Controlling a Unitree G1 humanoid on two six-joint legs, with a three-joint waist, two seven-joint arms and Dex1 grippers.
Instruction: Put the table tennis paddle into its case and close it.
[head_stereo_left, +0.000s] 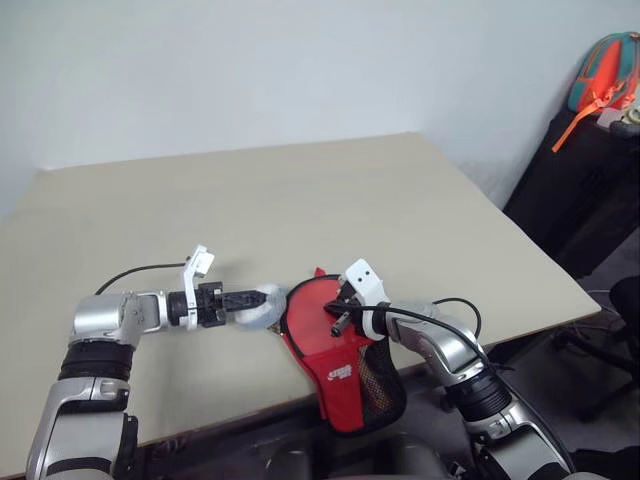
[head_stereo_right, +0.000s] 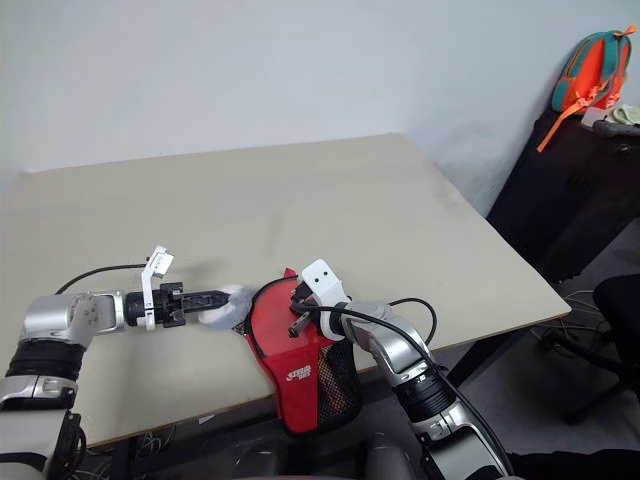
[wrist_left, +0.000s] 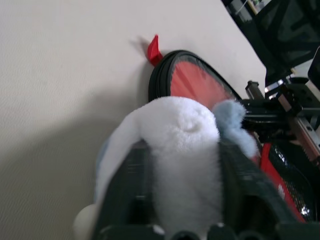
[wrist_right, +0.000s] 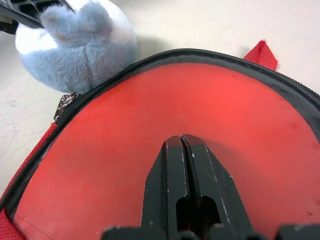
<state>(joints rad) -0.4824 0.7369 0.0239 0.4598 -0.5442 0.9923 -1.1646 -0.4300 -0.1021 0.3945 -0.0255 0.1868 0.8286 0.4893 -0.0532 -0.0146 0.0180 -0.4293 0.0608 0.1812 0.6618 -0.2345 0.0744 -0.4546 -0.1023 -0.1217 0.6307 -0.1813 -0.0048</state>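
The red case (head_stereo_left: 345, 375) lies at the table's front edge, its round end on the table and its narrow end with the black mesh pocket hanging over the edge. A black zip band rims the round end (wrist_right: 125, 120). The table tennis paddle is hidden. A fluffy white and pale blue plush ball (wrist_left: 185, 130) sits at the case's left rim. My left gripper (head_stereo_left: 262, 302) is closing on it, its fingers (wrist_left: 125, 190) pressing in from both sides. My right gripper (wrist_right: 181, 137) is shut with its tips resting on the case's red top.
The beige table (head_stereo_left: 300, 200) stretches away behind the case. A small red tab (head_stereo_left: 320, 272) sticks out at the case's far rim. To the right stand a black cabinet (head_stereo_left: 570, 200) with an orange and teal bag (head_stereo_left: 605, 70) and a dark chair (head_stereo_left: 615, 340).
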